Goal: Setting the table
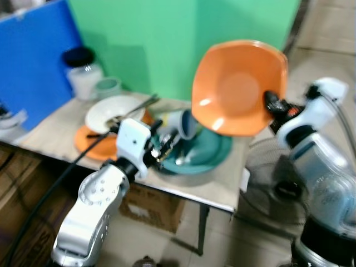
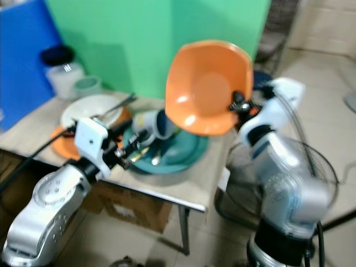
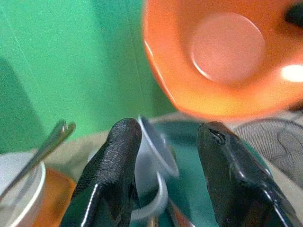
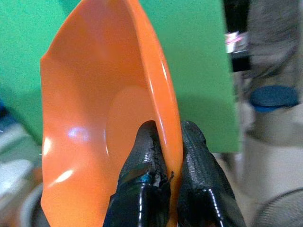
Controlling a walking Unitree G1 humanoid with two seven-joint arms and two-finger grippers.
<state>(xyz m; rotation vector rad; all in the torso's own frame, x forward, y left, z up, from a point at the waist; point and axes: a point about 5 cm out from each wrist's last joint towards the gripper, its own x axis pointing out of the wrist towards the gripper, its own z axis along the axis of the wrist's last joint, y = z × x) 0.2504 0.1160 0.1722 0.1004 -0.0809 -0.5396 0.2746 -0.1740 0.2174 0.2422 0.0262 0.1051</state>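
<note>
Right gripper raised above the table's right end, forearm angled up, its two black fingers pinching the rim of one orange bowl: one finger inside the wall, one outside. Bowl held in the air on edge, hollow facing the camera, at about 1 o'clock from the dish stack. Left gripper reaches forward low over the near table edge, fingers spread, one either side of a pale blue-grey mug without clear contact; mug lies tipped on its side, mouth toward 3 o'clock. Count on the table: one teal plate carrying the mug and some cutlery, number unclear through blur; one white bowl at 9 o'clock of the teal plate, sitting on one orange plate, with utensil handles sticking out toward 2 o'clock. At 11 o'clock, one clear jar with black lid, contents whitish, and beside it one small pale green cup. Cardboard box under the table. Wire fan on the floor at 4 o'clock.
</note>
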